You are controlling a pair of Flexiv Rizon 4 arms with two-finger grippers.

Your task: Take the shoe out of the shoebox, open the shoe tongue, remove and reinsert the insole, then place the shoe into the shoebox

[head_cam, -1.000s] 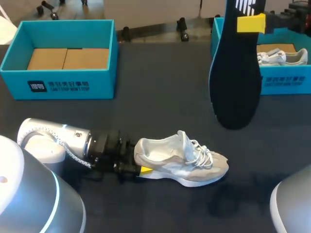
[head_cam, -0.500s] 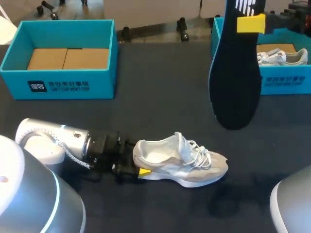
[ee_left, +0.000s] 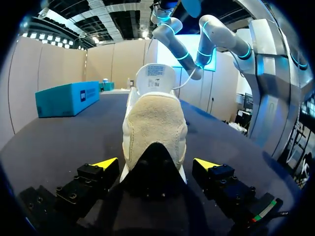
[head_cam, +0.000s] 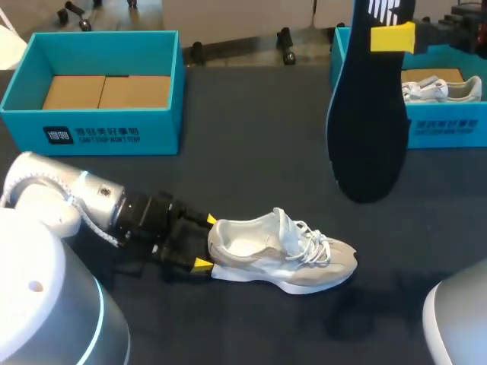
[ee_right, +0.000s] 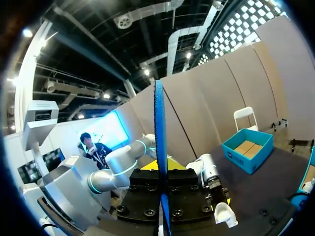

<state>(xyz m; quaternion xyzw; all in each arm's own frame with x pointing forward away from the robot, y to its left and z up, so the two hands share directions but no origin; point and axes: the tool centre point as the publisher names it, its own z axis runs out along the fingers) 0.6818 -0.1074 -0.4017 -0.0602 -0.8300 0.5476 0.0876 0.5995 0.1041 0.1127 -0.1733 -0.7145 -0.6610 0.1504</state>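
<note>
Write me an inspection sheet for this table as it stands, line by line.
Surface: dark table, no spills or marks seen.
Job's things: shoe stands on its sole on the table, outside both boxes. The insole is out of it and held up above the table. The left box shows only its cardboard floor. The right box holds a second shoe.
Clutter: nothing seen.
Grippers: left hand is open, with the shoe's heel between its fingers and a gap on each side. The right hand is shut on the insole near its top end.
Cables: white coiled cable runs along the left arm, clear of the shoe.
Surroundings: nothing seen reaching over the table.
</note>
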